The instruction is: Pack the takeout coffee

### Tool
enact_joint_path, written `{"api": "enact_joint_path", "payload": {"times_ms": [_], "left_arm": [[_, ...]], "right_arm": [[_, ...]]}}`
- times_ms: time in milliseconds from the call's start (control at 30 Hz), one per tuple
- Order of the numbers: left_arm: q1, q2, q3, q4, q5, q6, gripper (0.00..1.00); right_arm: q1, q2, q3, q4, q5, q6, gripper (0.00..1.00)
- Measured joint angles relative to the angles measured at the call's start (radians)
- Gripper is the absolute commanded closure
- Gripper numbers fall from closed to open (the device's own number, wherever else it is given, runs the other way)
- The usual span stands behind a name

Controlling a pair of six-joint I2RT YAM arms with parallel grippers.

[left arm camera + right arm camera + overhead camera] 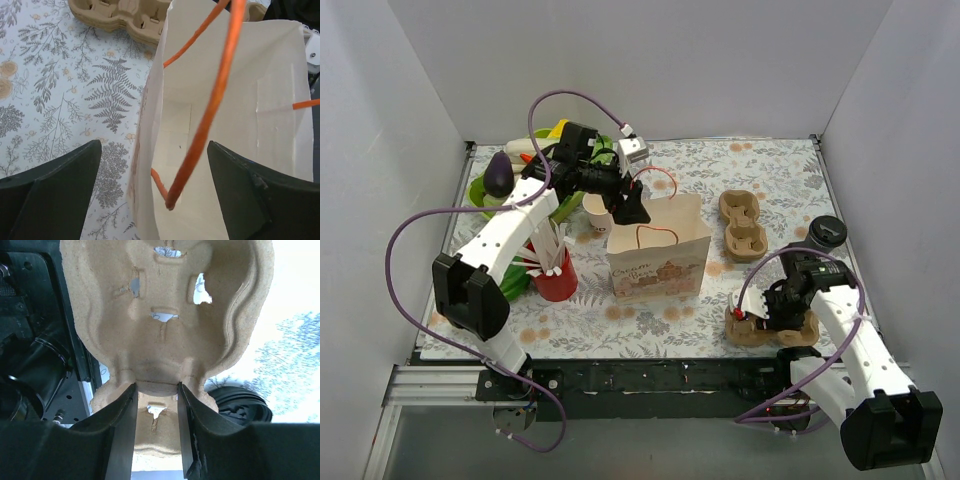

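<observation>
The takeout coffee (827, 232), a paper cup with a black lid, stands at the right edge of the table, apart from both grippers. My right gripper (775, 312) is down on the near cardboard carrier (770, 330). Its fingers (122, 430) press both sides of the narrow middle of that carrier (165, 325). My left gripper (630, 205) hangs over the open white paper bag (660, 250). Its jaws stand wide apart, with the orange handle (210, 120) loose between them and the inside of the bag (240, 110) below.
A second cardboard carrier (742, 222) lies behind the bag to the right. A lidless white cup stands left of the bag. A red cup of straws (556, 278) is at front left, and toy vegetables (500, 178) at back left.
</observation>
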State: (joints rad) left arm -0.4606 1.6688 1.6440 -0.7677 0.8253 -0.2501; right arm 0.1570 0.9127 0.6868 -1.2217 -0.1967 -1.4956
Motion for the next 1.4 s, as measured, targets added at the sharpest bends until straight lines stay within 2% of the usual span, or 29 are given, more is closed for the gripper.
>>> {"api": "enact_joint_path", "payload": {"times_ms": [300,467,600,733,967,1067,1267,1400], "left_arm": [[0.0,-0.063,0.016,0.081,-0.014,-0.129,0.02],[0.0,-0.083,0.103,0.146,-0.079,-0.22,0.02],[0.0,-0.109,0.166,0.284,-0.229,-0.36,0.02],[0.0,-0.094,0.29,0.394,-0.458,-0.521,0.02],[0.013,-0.054,0.486,0.517,-0.892,-0.727,0.02],[0.047,0.024,0.645,0.508,-1.025,-0.814,0.02],[0.152,0.134,0.842,0.461,-1.14,-0.933,0.02],[0.15,0.149,0.903,0.452,-1.152,-0.948,0.02]], "right_arm": [[0.0,-0.023,0.103,-0.055,-0.041,0.05,0.89],[0.0,0.024,0.266,-0.063,-0.064,0.129,0.9],[0.0,0.108,0.455,-0.031,-0.106,0.244,0.9],[0.0,0.212,0.633,0.055,-0.175,0.381,0.9],[0.0,0.343,0.797,0.165,-0.304,0.579,0.9],[0.0,0.36,0.844,0.224,-0.373,0.645,0.9],[0.0,0.372,0.906,0.366,-0.508,0.769,0.91],[0.0,0.397,0.934,0.431,-0.566,0.842,0.9]]}}
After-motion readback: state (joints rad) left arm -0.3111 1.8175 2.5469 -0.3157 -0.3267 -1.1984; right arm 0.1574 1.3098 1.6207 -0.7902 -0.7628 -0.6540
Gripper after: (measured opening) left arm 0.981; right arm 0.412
